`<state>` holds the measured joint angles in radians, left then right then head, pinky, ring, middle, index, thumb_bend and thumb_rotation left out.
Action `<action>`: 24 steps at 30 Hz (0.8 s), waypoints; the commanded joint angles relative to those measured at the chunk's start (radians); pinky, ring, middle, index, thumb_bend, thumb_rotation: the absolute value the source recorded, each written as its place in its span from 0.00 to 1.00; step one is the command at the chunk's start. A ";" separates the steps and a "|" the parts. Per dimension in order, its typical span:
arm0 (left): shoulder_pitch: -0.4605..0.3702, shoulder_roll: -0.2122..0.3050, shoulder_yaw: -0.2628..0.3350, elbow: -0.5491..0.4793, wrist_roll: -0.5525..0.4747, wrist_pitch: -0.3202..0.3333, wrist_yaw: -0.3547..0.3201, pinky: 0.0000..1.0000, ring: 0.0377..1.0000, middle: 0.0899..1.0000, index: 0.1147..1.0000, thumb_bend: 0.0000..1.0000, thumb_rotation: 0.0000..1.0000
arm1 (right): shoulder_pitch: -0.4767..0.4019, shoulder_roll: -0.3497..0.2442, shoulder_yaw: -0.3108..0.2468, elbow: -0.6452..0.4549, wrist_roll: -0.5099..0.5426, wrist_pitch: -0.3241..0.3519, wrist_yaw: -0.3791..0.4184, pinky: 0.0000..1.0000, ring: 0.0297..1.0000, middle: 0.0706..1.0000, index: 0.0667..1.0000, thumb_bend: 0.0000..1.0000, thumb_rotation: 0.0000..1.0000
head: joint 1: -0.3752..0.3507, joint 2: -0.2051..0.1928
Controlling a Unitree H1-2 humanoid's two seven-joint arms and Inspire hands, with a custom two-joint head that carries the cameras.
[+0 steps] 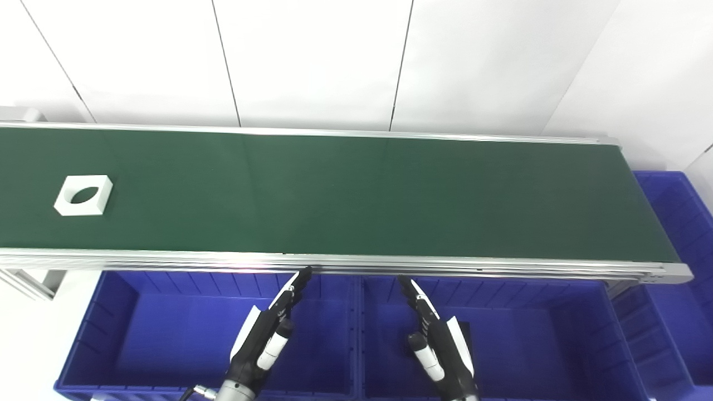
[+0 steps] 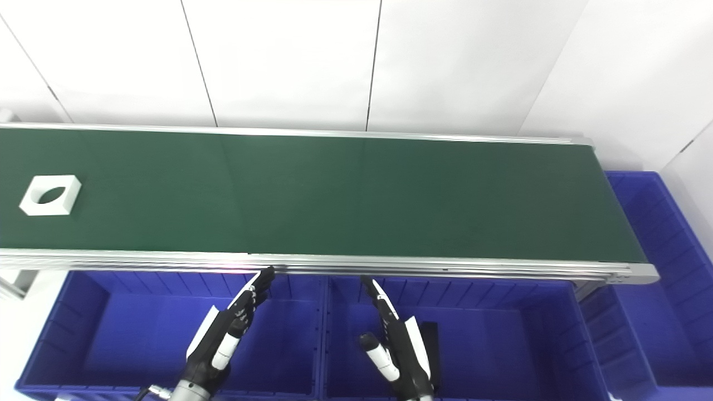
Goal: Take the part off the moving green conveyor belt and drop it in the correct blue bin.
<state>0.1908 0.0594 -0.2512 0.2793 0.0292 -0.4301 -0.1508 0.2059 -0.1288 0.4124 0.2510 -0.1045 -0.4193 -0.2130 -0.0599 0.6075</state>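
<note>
A white square part (image 1: 83, 195) with a round hole lies flat on the green conveyor belt (image 1: 356, 195) at its far left end. My left hand (image 1: 267, 340) hovers open over the left blue bin (image 1: 120, 334), fingers stretched toward the belt's near rail. Over the middle blue bin (image 1: 557, 334) my right hand (image 1: 437, 342) is open too, fingers straight. Both hands hold nothing and are far to the right of the part. A small dark item (image 2: 429, 340) shows in the middle bin behind my right hand.
A third blue bin (image 1: 682, 223) stands past the belt's right end. The aluminium rail (image 1: 356, 262) runs along the belt's near edge just beyond my fingertips. White wall panels rise behind the conveyor.
</note>
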 commanded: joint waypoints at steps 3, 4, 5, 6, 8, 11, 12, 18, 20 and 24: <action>-0.022 -0.003 -0.008 0.002 0.004 -0.040 0.011 0.98 0.99 0.97 0.94 0.85 1.00 | -0.016 0.003 -0.002 -0.001 0.007 -0.051 0.001 0.97 0.96 0.95 0.93 0.89 1.00 | 0.044 -0.024; -0.024 -0.004 -0.011 0.007 0.008 -0.040 0.015 0.97 0.98 0.97 0.94 0.85 1.00 | -0.017 0.001 -0.003 0.003 0.008 -0.051 0.001 0.97 0.96 0.96 0.93 0.88 1.00 | 0.048 -0.026; -0.027 -0.007 -0.012 0.014 0.007 -0.040 0.015 0.97 0.98 0.97 0.94 0.85 1.00 | -0.019 -0.002 -0.003 0.007 0.008 -0.051 -0.001 0.97 0.96 0.96 0.93 0.88 1.00 | 0.070 -0.040; -0.029 -0.009 -0.014 0.019 0.006 -0.040 0.016 0.96 0.98 0.97 0.94 0.85 1.00 | -0.020 -0.003 -0.003 0.010 0.008 -0.051 -0.002 0.97 0.96 0.96 0.94 0.88 1.00 | 0.070 -0.040; -0.033 -0.016 -0.016 0.032 0.004 -0.040 0.021 0.93 0.97 0.96 0.93 0.86 1.00 | -0.022 -0.007 -0.005 0.015 0.009 -0.051 -0.002 0.97 0.96 0.96 0.94 0.87 1.00 | 0.088 -0.054; -0.037 -0.022 -0.022 0.047 0.012 -0.040 0.036 0.93 0.97 0.95 0.92 0.88 1.00 | -0.023 -0.010 -0.007 0.022 0.013 -0.051 -0.002 0.97 0.96 0.96 0.94 0.84 1.00 | 0.111 -0.075; -0.039 -0.023 -0.026 0.052 0.014 -0.040 0.041 0.94 0.96 0.95 0.92 0.88 1.00 | -0.024 -0.011 -0.009 0.026 0.016 -0.051 0.001 0.98 0.97 0.96 0.94 0.84 1.00 | 0.116 -0.082; -0.049 -0.020 -0.059 0.066 0.033 -0.040 0.085 0.94 0.96 0.94 0.91 0.85 0.99 | -0.029 -0.018 -0.020 0.043 0.034 -0.051 0.020 1.00 0.98 0.98 0.96 0.88 1.00 | 0.185 -0.119; -0.055 -0.016 -0.072 0.072 0.040 -0.040 0.102 0.95 0.96 0.94 0.91 0.85 0.99 | -0.029 -0.019 -0.022 0.048 0.031 -0.051 0.019 1.00 0.99 0.98 0.96 0.89 1.00 | 0.196 -0.124; -0.061 -0.012 -0.082 0.080 0.032 -0.040 0.113 0.94 0.95 0.94 0.90 0.86 0.97 | -0.028 -0.017 -0.026 0.049 0.027 -0.051 0.018 1.00 0.99 0.99 0.96 0.88 1.00 | 0.199 -0.121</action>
<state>0.1530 0.0496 -0.3293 0.3712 0.0667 -0.4311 -0.0506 0.1891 -0.1472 0.3924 0.3158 -0.0747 -0.4193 -0.1964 0.1381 0.4862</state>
